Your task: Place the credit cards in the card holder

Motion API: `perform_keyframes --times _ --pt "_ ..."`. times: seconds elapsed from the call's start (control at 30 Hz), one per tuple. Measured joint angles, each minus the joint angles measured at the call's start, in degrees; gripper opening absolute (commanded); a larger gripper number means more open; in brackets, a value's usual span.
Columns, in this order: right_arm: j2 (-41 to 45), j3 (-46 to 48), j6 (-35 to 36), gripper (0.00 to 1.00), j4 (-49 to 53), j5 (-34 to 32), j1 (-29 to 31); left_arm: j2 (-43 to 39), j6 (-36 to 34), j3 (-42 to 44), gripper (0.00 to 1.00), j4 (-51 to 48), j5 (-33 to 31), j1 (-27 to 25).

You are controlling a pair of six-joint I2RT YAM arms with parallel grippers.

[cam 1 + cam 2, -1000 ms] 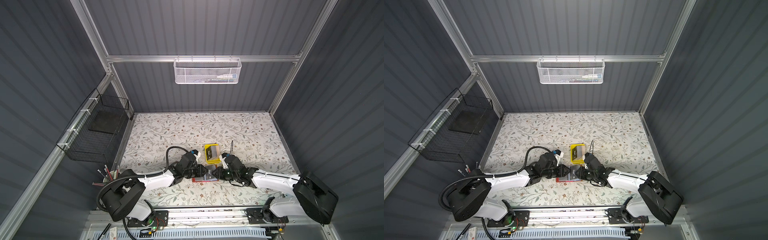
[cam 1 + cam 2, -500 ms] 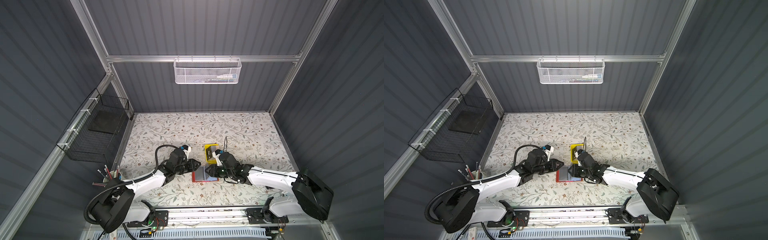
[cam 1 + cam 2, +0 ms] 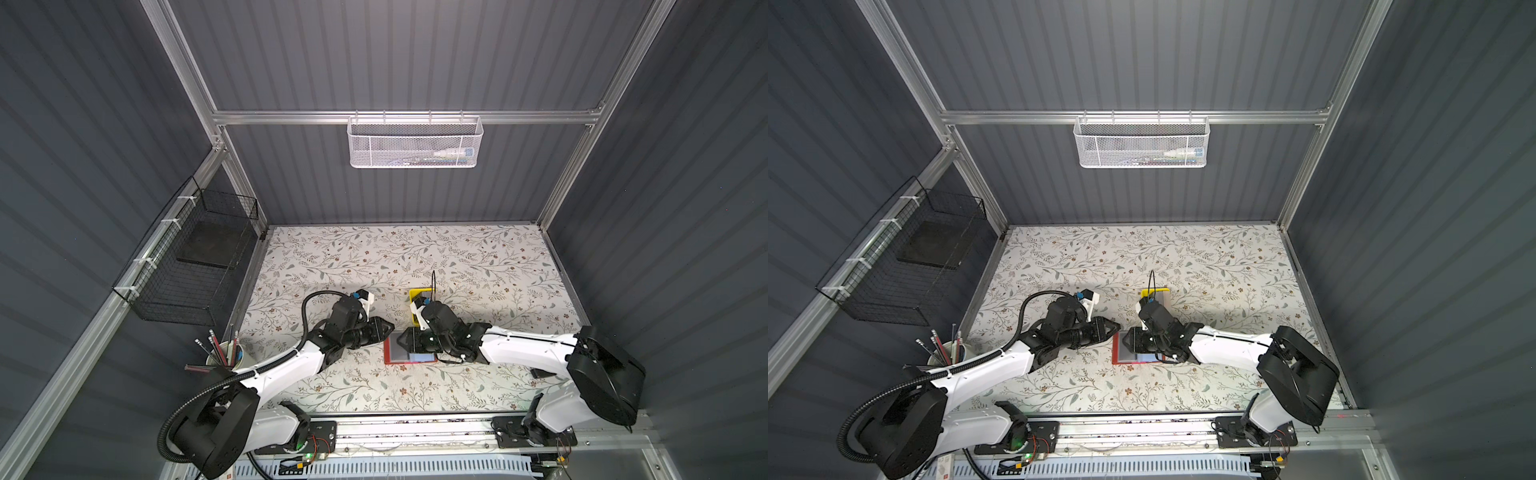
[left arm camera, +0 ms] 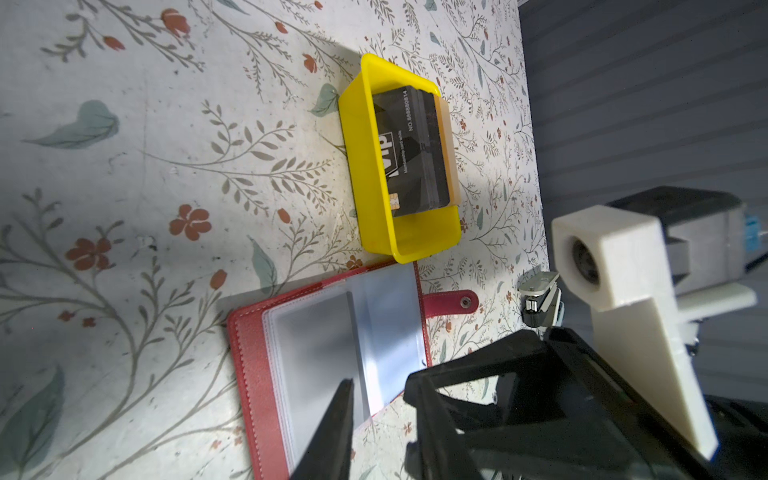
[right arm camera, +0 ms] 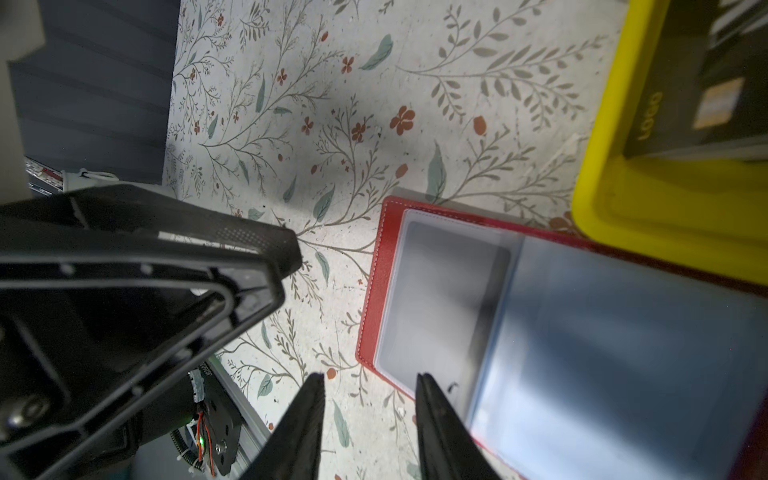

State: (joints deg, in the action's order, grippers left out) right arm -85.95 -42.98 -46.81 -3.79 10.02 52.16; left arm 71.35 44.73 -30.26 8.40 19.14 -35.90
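Stack of credit cards (image 4: pixel 415 145), black VIP one foremost, leaning inside yellow tray (image 4: pixel 365 174), just beside open card holder (image 4: pixel 249 365) on worktop (image 4: pixel 124 208). Likely light, stiff, slick plastic; best pinched across exposed long edge. Red stitched cover, floppy clear pockets. Right end effector (image 5: pixel 369 380) narrowly parted, empty. Left end effector (image 3: pixel 387 327): narrowly parted.

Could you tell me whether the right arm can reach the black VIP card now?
Probably yes: the black VIP card stands uncovered in the open yellow tray, and the right end effector, empty with jaws apart, hovers at the neighbouring red card holder.
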Motion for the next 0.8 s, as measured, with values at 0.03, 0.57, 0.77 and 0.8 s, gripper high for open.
perform_keyframes --times 0.03,0.57,0.77,0.8 --pt "0.4 0.0 0.3 0.39 0.7 -0.4 -0.2 -0.1 -0.2 0.0 0.3 -0.2 0.1 0.0" --pt "9.4 -0.8 7.5 0.57 12.2 -5.0 -12.2 8.8 -3.8 -7.4 0.3 0.0 3.8 0.0" --pt "9.0 -3.0 10.2 0.68 14.6 -5.4 -15.6 13.4 -5.4 -12.2 0.29 0.5 5.0 0.0" --pt "8.8 -3.2 10.6 0.68 14.7 -5.4 -15.9 13.9 -5.6 -12.6 0.29 0.6 5.2 0.0"
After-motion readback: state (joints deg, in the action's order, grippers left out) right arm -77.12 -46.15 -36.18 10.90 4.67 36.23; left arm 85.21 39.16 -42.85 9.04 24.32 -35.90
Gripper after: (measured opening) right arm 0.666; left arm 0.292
